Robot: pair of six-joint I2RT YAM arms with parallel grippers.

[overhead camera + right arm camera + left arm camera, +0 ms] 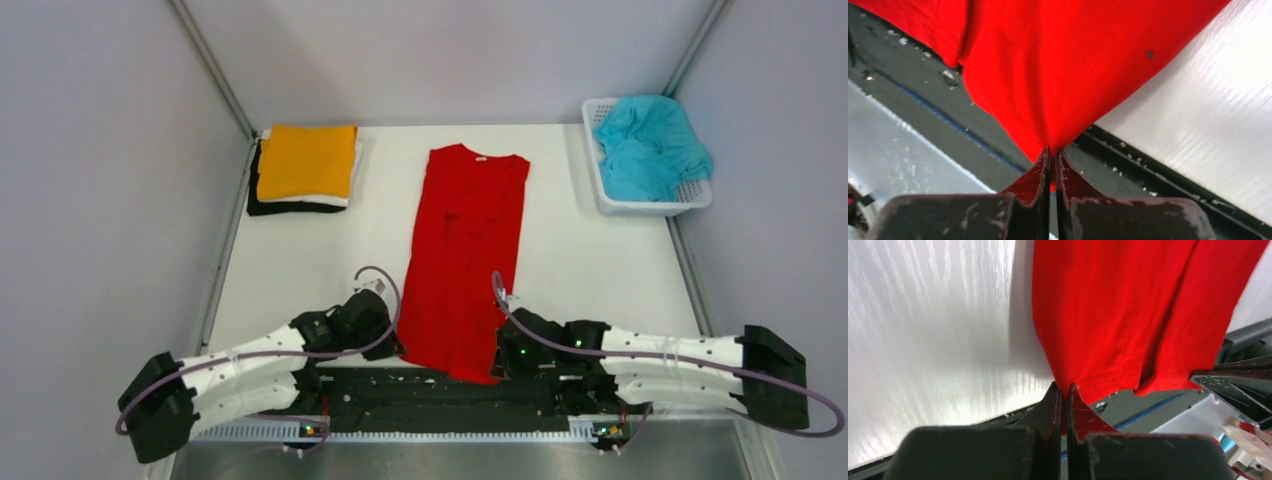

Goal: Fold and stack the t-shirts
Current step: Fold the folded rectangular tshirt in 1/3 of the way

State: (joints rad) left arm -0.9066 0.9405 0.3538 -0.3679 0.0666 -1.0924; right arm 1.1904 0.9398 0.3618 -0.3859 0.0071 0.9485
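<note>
Shirt, red (pixel 465 260): it lay lengthwise down the middle of the table (pixel 300 270) with its collar at the far end. Both sides were folded inward, so I read it as a long narrow strip. Its near hem sat at the table's near edge, over the dark rail.

Left gripper (pixel 1062 390): it was clenched on the near left corner of that hem, with cloth pinched between the closed fingers.

Right gripper (pixel 1051 152): it was clenched likewise on the near right corner, and the fabric fanned up and away from the pinch.

Stack, far left: an orange shirt (pixel 305 160) lay on top, with a white shirt (pixel 347 199) showing as a thin edge beneath it and a black shirt (pixel 268 207) at the bottom.

Shirt, teal (pixel 648 145): it was crumpled in the white basket (pixel 650 208) at the far right, and by my reckoning not yet folded.

Step in hand, as I judged it: fold the strip in half by carrying the near hem to the collar.

Handling notes: I would lift both corners together to the same height. The hem should be taut enough to stay straight, but not pulled so wide that the side folds open. I would arc up and away rather than drag, since a low pull would likely slide the whole shirt toward the far end. The hem should be set square on the collar line before either gripper lets go.
</note>
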